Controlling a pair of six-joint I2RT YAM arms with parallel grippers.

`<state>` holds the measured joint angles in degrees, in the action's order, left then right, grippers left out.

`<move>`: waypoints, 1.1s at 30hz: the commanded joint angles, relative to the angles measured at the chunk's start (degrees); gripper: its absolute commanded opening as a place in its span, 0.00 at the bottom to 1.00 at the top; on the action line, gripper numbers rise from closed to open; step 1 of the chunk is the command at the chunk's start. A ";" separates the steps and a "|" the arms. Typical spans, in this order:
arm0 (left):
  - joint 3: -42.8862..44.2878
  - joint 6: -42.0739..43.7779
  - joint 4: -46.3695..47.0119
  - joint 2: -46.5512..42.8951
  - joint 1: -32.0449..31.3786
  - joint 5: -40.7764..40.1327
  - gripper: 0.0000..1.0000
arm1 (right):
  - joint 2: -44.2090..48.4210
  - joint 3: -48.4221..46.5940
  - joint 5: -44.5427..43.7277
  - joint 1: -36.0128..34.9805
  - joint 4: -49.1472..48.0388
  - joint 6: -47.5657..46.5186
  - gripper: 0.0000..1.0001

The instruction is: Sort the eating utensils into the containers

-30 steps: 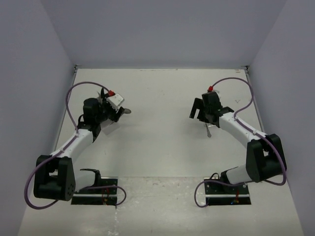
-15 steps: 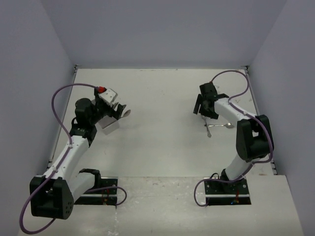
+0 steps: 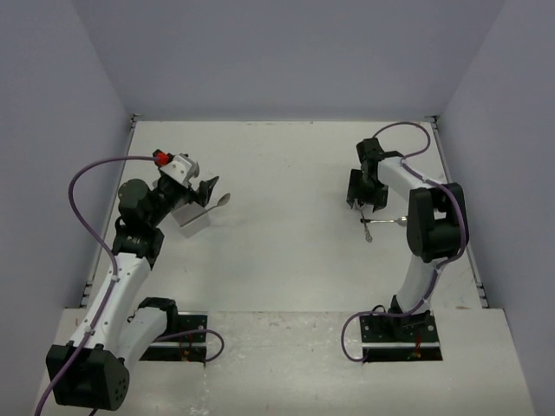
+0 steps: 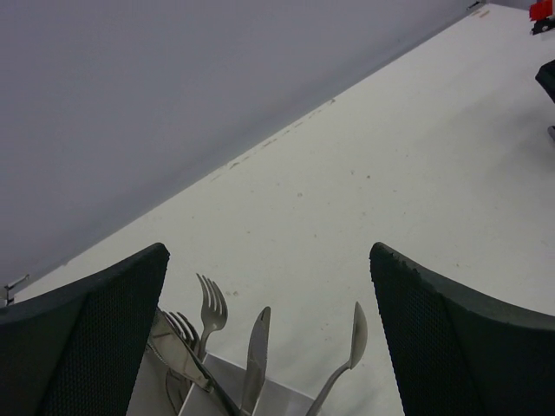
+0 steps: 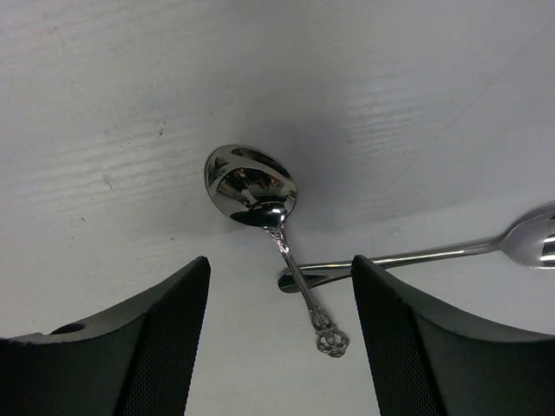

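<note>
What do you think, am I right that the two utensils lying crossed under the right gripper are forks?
Not quite: one is a spoon, the other a fork. The right wrist view shows a round-bowled spoon crossed with a fork under the right gripper.

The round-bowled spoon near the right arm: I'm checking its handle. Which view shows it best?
Right wrist view: the round-bowled spoon lies large and sharp, ornate handle crossing a fork. The top view shows a tiny sliver; the left wrist view, nothing.
</note>
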<state>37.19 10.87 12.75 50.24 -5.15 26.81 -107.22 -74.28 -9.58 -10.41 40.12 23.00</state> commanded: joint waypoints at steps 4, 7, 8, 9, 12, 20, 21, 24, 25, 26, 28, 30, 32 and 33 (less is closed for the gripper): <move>-0.28 0.02 3.59 -2.25 0.40 -0.53 1.00 | -6.06 -8.68 5.10 0.48 10.77 -7.88 0.64; 0.25 0.55 2.98 -2.60 0.40 -1.32 1.00 | -7.12 -10.62 5.54 0.48 12.26 -8.94 0.62; 0.43 0.81 2.02 -2.69 0.40 -1.67 1.00 | -8.00 -11.06 5.63 0.57 12.79 -9.38 0.61; 0.51 0.99 1.58 -2.86 0.40 -2.28 1.00 | -8.61 -12.28 5.28 0.48 13.66 -9.73 0.60; 0.61 1.87 -0.27 -4.53 0.40 -3.42 1.00 | -10.98 -14.74 4.58 0.48 17.62 -9.65 0.58; -0.27 3.45 -2.38 -8.83 0.40 -6.50 1.00 | -15.12 -20.46 4.13 0.48 23.34 -8.33 0.37; -0.62 3.54 -2.56 -9.28 0.40 -7.03 1.00 | -15.73 -20.81 4.14 0.48 24.30 -8.33 0.37; -1.33 3.72 -3.00 -11.20 0.40 -8.52 1.00 | -16.27 -21.17 4.49 0.48 25.62 -8.50 0.38; -1.59 3.72 -3.17 -11.65 0.40 -8.70 1.00 | -16.01 -20.82 4.31 0.48 25.45 -8.15 0.37; -1.77 3.72 -3.09 -12.09 0.40 -9.05 1.00 | -15.92 -20.03 4.22 0.48 25.36 -7.63 0.36; -2.21 3.80 -3.09 -13.32 0.40 -9.23 1.00 | -15.04 -18.89 4.40 0.48 25.01 -7.45 0.36; -2.47 3.80 -3.17 -14.38 0.40 -9.23 1.00 | -14.60 -17.74 4.40 0.40 24.83 -7.27 0.36; -2.56 3.72 -3.09 -14.82 0.40 -8.79 1.00 | -14.07 -17.13 5.09 0.13 24.48 -7.36 0.35; -2.73 3.72 -3.09 -15.17 0.40 -8.70 1.00 | -13.81 -16.78 7.36 -0.13 23.09 -7.62 0.35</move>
<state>34.94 13.26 9.69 35.94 -5.15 18.85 -123.37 -91.81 -4.75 -10.13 63.37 15.31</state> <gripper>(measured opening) 0.997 0.352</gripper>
